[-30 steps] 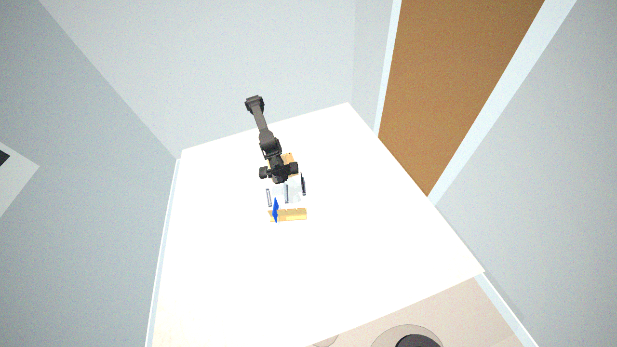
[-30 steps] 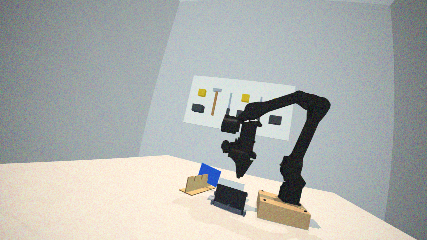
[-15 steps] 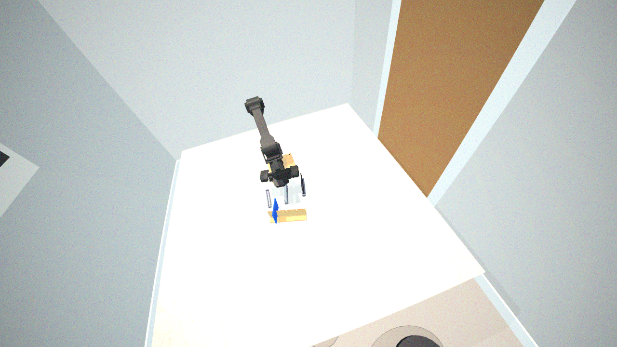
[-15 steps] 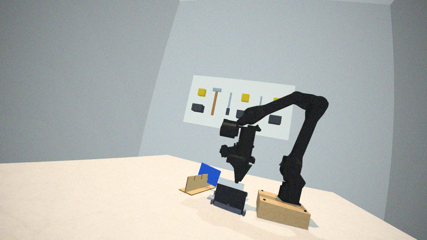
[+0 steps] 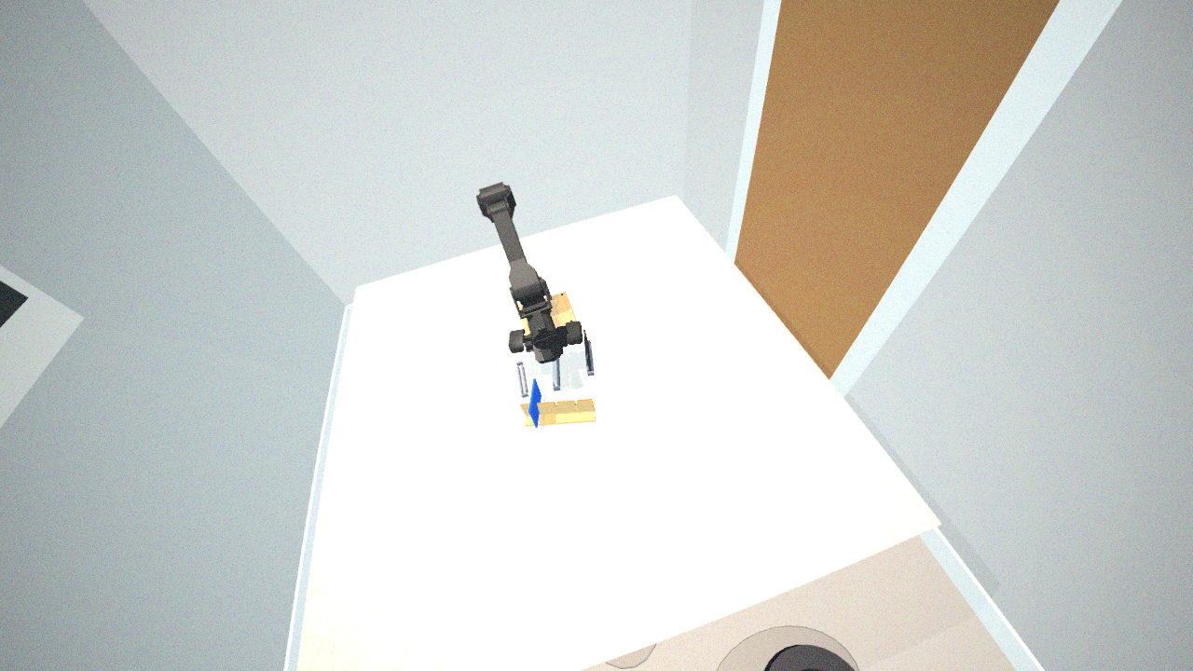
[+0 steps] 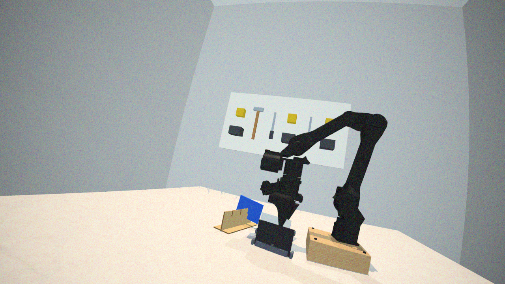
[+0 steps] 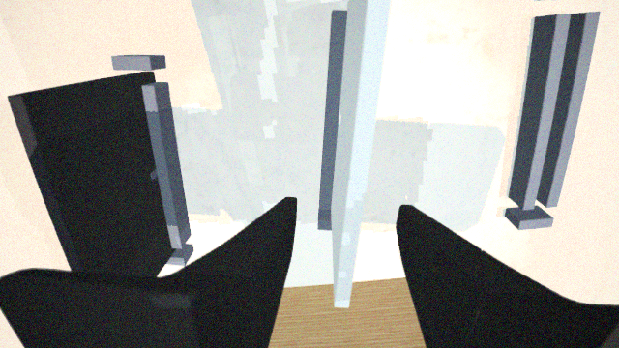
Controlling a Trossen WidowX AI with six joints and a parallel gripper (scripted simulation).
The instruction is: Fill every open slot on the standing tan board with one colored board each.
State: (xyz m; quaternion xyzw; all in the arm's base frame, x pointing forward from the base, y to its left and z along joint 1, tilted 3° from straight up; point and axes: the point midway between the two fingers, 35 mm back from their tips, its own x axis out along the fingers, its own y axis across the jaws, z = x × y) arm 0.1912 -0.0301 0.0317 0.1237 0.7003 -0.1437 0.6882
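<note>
1. Two slots look open on the tan board (image 5: 571, 409) (image 6: 232, 219), ahead of the jaws in the top view. Blue board (image 5: 534, 403) (image 6: 251, 208) stands crosswise at one end and looks seated.
2. Gripper (image 5: 546, 343) (image 6: 281, 224) (image 7: 347, 212): jaws part-spread, nothing pinched. Pale board (image 6: 266, 217) (image 7: 365, 121) stands upright between them in the wrist view, in the middle holder (image 5: 556, 375) (image 7: 331, 121), with a gap each side.
3. Black board (image 5: 588, 350) (image 6: 273, 234) (image 7: 97, 169) is in its holder, outboard of the left-hand jaw in the wrist view. Vacant holder (image 5: 522, 379) (image 7: 546, 111) is outboard of the other.
4. Step, my read: grasp pale. Needs maybe a bit more descent, then close square on its faces.
5. Risk: closing too high gives a shallow bite; board could pivot or slip on lift or when pushed down.
6. Risk: jaws yawed or off-centre. One pad lands first, leans the board, and it binds in the holder.
7. Risk: too low or sideways, the left-hand jaw could clip black.
8. Pale's notch not visible. A tilted hold would miss the slot, jam halfway or shove tan. Later, a spread jaw could knock blue.
</note>
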